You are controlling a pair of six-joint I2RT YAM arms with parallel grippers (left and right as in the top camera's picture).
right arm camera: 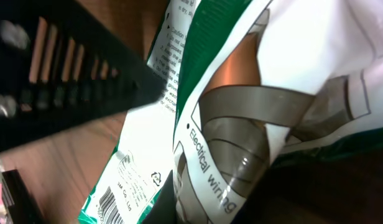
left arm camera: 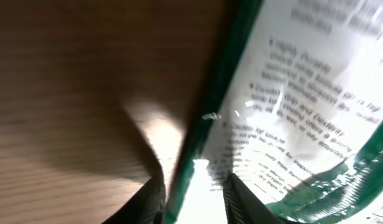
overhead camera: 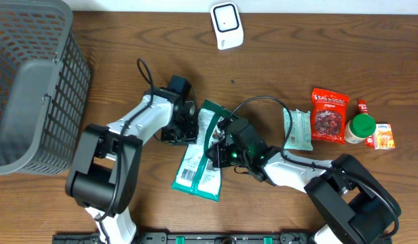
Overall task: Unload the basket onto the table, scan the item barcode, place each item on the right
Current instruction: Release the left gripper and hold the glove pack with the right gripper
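Lying mid-table, the green-and-white packet (overhead camera: 195, 163) had both claws on it. The right claw (overhead camera: 221, 150) was pinched tight on its right edge. The left claw (overhead camera: 184, 130) straddled the upper left edge, fingers (left arm camera: 149, 200) apart, not squeezing. The barcode (overhead camera: 187, 175) faced up near the lower end.

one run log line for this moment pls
stage: handling packet | left gripper: astride packet edge, grip unclear | right gripper: shut on packet | scanner: apart from packet, not yet used
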